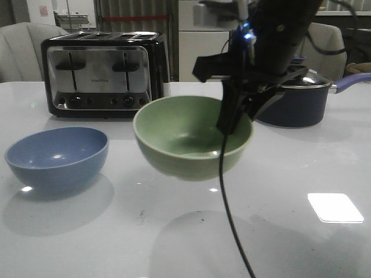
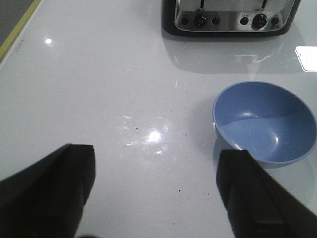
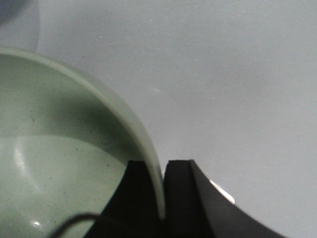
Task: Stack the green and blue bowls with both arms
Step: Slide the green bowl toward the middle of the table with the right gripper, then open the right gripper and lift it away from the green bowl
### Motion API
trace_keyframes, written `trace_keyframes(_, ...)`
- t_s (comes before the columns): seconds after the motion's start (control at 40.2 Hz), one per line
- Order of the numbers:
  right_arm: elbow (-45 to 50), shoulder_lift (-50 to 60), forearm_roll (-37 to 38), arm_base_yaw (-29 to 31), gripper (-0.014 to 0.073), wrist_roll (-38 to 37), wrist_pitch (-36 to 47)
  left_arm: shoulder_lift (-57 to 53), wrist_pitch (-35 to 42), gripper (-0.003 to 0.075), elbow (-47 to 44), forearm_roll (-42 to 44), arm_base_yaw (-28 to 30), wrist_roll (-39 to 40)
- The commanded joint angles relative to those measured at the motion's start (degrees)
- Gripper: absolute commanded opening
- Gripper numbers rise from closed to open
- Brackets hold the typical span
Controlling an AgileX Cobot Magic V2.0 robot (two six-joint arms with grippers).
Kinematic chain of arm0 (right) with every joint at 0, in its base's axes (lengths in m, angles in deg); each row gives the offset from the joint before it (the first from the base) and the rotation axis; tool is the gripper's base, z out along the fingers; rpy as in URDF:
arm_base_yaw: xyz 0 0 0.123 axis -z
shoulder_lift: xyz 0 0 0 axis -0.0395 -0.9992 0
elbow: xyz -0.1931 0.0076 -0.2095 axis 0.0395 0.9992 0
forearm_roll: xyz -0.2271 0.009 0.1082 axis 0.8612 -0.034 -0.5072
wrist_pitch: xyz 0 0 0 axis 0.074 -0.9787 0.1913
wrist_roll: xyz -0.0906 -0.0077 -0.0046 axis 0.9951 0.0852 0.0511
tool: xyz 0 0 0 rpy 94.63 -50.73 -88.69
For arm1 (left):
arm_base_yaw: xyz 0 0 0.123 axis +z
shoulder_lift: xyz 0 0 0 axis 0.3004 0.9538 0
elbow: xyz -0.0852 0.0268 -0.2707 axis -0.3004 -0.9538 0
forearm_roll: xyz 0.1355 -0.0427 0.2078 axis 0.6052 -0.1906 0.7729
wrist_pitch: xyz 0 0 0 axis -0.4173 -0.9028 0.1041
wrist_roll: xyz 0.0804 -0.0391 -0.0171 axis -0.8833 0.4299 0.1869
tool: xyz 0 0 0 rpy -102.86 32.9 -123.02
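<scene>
We counted two bowls. One was the blue bowl [image 1: 57,157], which sat in front of the toaster [image 1: 104,74] and a little to its left. The other was the green bowl [image 1: 188,137], which was to the right of the toaster and nearer to us. We counted one toaster. It had four slots on top and two levers on its front. We counted one dark saucepan [image 1: 293,99], far to the right of the toaster.
</scene>
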Motion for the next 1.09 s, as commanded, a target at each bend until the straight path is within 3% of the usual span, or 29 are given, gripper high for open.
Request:
trace_keyframes(0.0,-2.9,-0.3,-0.8,-0.8,0.0110,0.6,1.5,0.4,4.5,0.0547,1.6,-0.1,-0.1,0.4)
trace_keyframes(0.273,-3.8,-5.3,-1.2,-1.0,0.0136,0.6,2.3,0.4,4.5,0.0547,1.6,-0.1,-0.1,0.4)
trace_keyframes(0.447,-3.8,-5.3,-1.0,-1.0,0.0371,0.6,2.4,0.4,4.5,0.0547,1.6,-0.1,-0.1,0.4)
trace_keyframes(0.547,-3.8,-4.9,-0.1,-1.0,0.0458,0.6,2.6,0.4,4.5,0.0547,1.6,-0.1,-0.1,0.4)
trace_keyframes(0.77,-0.3,4.8,0.1,-1.3,0.0455,3.7,6.2,0.4,4.5,0.0547,1.6,-0.1,-0.1,0.4)
trace_keyframes(1.069,14.3,25.1,0.1,-1.5,0.0455,8.5,13.3,0.4,4.5,0.0547,1.6,-0.1,-0.1,0.4)
